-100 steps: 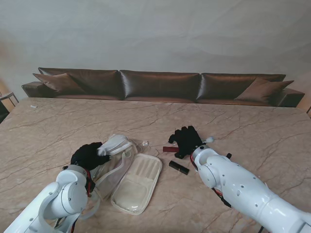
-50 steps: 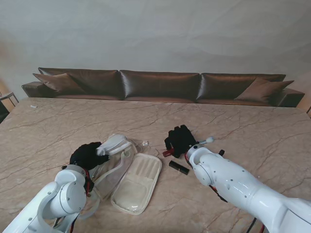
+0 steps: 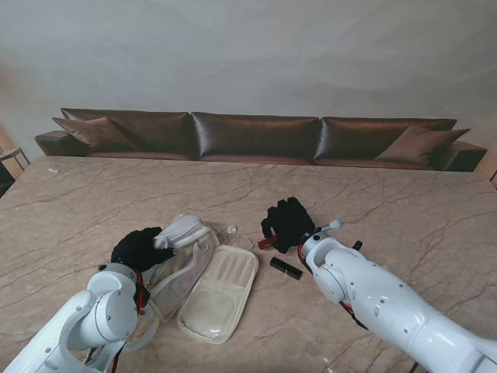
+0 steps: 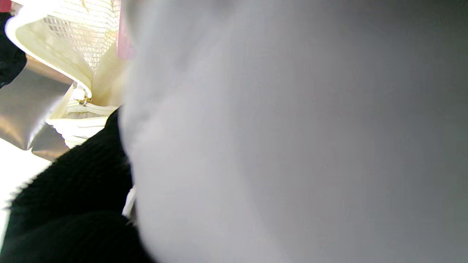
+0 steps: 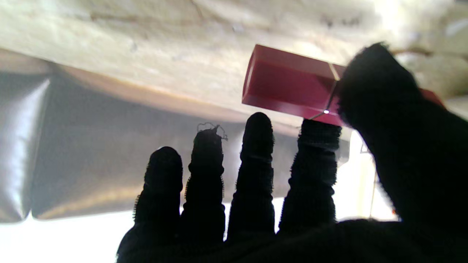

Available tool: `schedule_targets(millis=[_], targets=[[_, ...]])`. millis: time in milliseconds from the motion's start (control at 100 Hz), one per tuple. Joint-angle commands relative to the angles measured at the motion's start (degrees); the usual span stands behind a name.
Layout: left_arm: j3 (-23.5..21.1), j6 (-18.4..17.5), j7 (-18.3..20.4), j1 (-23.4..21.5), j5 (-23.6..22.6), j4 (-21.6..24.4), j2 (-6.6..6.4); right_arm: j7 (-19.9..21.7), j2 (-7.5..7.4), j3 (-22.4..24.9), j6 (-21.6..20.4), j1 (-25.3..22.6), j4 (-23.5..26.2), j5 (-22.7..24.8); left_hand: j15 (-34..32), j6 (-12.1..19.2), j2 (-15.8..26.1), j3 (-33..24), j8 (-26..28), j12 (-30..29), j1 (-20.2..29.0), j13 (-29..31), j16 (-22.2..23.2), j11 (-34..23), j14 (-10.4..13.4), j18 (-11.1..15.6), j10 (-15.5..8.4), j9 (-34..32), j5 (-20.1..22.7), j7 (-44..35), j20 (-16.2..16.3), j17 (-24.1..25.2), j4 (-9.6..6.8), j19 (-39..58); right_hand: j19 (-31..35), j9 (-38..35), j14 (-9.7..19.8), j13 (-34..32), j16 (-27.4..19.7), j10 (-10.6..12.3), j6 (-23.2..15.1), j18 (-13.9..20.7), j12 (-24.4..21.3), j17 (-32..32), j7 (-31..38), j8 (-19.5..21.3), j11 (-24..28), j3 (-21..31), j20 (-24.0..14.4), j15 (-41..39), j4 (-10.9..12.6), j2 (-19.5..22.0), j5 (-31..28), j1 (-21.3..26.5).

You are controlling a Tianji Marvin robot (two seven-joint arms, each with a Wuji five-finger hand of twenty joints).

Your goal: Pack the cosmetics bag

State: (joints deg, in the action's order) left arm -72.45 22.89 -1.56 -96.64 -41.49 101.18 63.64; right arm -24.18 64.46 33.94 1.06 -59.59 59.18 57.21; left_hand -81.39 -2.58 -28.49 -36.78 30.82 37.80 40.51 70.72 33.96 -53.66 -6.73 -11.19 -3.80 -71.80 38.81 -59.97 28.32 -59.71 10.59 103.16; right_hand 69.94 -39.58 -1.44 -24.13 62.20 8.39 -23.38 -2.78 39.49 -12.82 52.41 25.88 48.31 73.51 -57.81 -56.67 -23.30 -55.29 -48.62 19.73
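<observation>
The cream cosmetics bag (image 3: 219,293) lies open in front of me, its mesh pocket (image 4: 86,33) showing in the left wrist view. My left hand (image 3: 138,248), in a black glove, is shut on the bag's pale upper flap (image 3: 183,230) and holds it raised; that flap blurs most of the left wrist view. My right hand (image 3: 288,221) pinches a red lipstick tube (image 5: 289,86) between thumb and index finger; the other fingers (image 5: 206,171) stay stretched out. From the stand, the red tube (image 3: 267,242) pokes out tilted on the hand's left side. A black lipstick (image 3: 286,268) lies on the table between bag and right arm.
A crumpled clear wrapper (image 3: 230,231) lies just beyond the bag. The marble table (image 3: 404,202) stretches wide on all sides. A brown sofa (image 3: 256,136) runs along its far edge.
My right hand has shifted a little left and closed thumb and index finger on the red tube, which now sits tilted instead of lying flat. The left hand has kept its hold on the flap.
</observation>
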Motion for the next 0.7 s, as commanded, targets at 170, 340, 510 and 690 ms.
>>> schedule_targets(millis=[170, 340, 510, 690], targets=[[0.05, 0.12, 0.69, -0.15, -0.12, -0.03, 0.05, -4.03, -0.02, 3.81, -3.23, -4.15, 8.51, 1.9, -2.88, 2.75, 3.79, -5.88, 0.87, 2.37, 3.45, 2.29, 0.65, -7.41, -0.35, 1.19, -11.4, -6.23, -0.1, -1.73, 0.59, -1.84, -0.47, 8.59, -2.71, -1.22, 1.35, 0.98, -0.42, 0.74, -3.95, 0.5, 0.77, 2.49, 4.88, 3.82, 0.45, 1.17, 0.45, 0.09, 3.91, 7.33, -4.56, 2.08], [-0.12, 0.05, 0.57, -0.31, -0.11, 0.09, 0.07, -8.26, 1.76, 2.65, -6.94, -3.88, 10.74, 0.43, -2.88, 2.73, 3.89, -5.79, 0.89, 2.49, 3.59, 2.29, 0.66, -7.3, -0.35, 1.15, -11.44, -6.23, -0.09, -1.7, 0.54, -1.83, -0.5, 8.6, -4.58, -0.57, 1.65, 2.05, -0.84, 0.6, -4.73, 0.46, 0.47, 3.18, 4.61, 3.06, -1.06, 0.75, 1.28, 0.97, 3.41, 7.13, -5.0, 2.07], [-0.22, 0.07, 0.86, -0.75, -0.3, 0.99, 0.01, -13.06, 4.82, -2.29, -10.48, -0.66, 8.73, -2.42, -2.88, 2.54, 4.02, -5.59, 1.08, 2.64, 3.71, 2.29, 0.66, -7.28, -0.35, 1.14, -11.47, -6.23, -0.12, -1.83, 0.5, -1.83, -0.44, 8.61, -6.45, 4.04, 2.42, 6.45, -1.87, -0.62, -5.25, 1.0, -1.43, 4.73, 4.43, 2.36, -4.77, 0.16, 2.01, 2.81, 2.91, 7.38, -5.03, 2.27], [-0.15, -0.05, 0.89, -1.06, -0.23, 1.53, 0.01, -17.24, 9.22, -7.17, -14.55, 3.21, 3.02, -6.4, -2.87, 2.83, 4.16, -5.46, 1.53, 2.91, 3.74, 2.28, 0.66, -7.4, -0.32, 1.13, -11.69, -6.23, -0.09, -2.13, 0.46, -1.83, -0.45, 8.62, -7.5, 7.25, 3.15, 9.39, -5.03, -1.62, -6.16, 1.39, -6.27, 5.98, 4.54, 1.24, -7.19, -0.18, 2.55, 3.85, 2.07, 7.19, -5.27, 2.39]])
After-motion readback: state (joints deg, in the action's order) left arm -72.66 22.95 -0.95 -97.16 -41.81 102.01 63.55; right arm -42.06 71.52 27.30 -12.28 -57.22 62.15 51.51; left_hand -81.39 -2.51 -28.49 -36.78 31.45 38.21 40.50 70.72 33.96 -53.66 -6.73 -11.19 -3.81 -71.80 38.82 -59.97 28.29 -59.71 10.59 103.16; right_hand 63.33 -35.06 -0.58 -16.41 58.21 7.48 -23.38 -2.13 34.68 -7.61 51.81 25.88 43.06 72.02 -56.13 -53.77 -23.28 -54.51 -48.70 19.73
